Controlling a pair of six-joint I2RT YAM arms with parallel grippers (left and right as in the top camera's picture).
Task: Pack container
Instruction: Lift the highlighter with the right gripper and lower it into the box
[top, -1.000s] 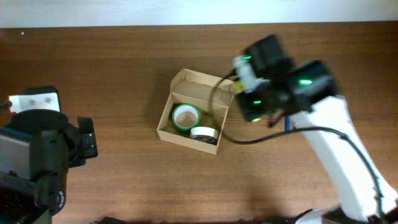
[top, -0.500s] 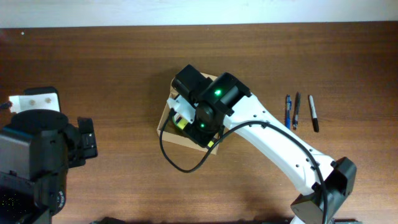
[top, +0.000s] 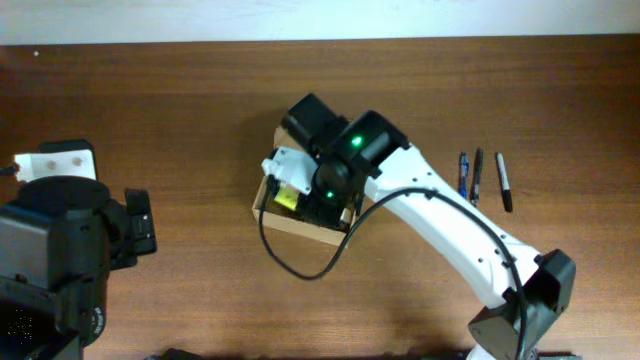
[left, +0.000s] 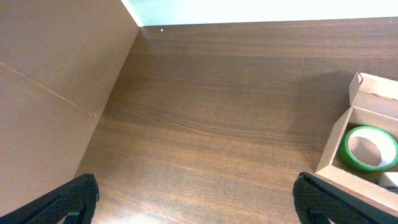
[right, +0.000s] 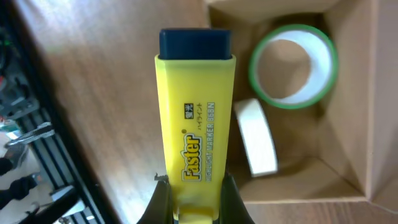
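The container is an open tan cardboard box at the table's middle. My right arm covers most of it in the overhead view. Inside lie a green tape roll and a white tape roll standing on edge. My right gripper is shut on a yellow highlighter with a dark blue cap, held above the box's front rim. In the overhead view the yellow highlighter shows under the wrist. My left gripper is open over bare table, well left of the container and the green tape roll.
Three pens lie side by side on the table to the right of the box. A large brown cardboard panel fills the left of the left wrist view. A white object sits near the left arm at the table's left edge.
My right arm has swung from the right of the box to over it, carrying the highlighter, and has come lower over the front rim. The left arm has not moved.
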